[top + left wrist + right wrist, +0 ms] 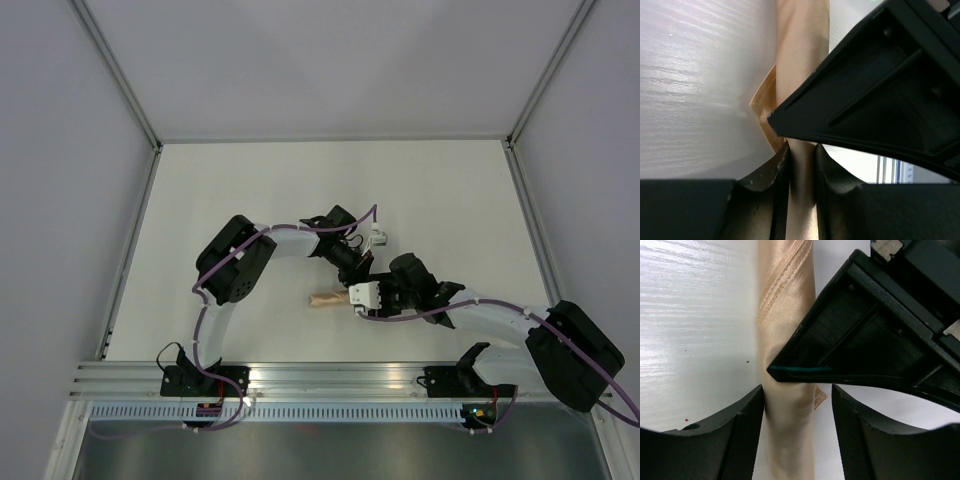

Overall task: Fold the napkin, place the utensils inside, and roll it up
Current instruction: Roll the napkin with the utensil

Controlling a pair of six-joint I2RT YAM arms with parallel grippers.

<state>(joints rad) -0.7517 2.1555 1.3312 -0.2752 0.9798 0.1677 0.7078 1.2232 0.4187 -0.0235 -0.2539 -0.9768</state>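
The napkin (325, 299) is a tight peach-orange roll lying on the white table, its left end poking out from under both grippers. My left gripper (357, 272) comes from above. In the left wrist view its fingers (802, 165) are shut on the napkin roll (802, 60). My right gripper (368, 297) meets it from the right. In the right wrist view it stands open (797, 390) astride the roll (785, 315): its left finger touches the cloth and a gap shows at its right finger. A loose stitched corner (819, 397) sticks out of the roll. The utensils are hidden.
Each wrist view is crossed by the other arm's black gripper body (880, 95) (875, 330), close above the roll. The white table (300, 190) is walled at left, back and right. An aluminium rail (330, 378) runs along the near edge.
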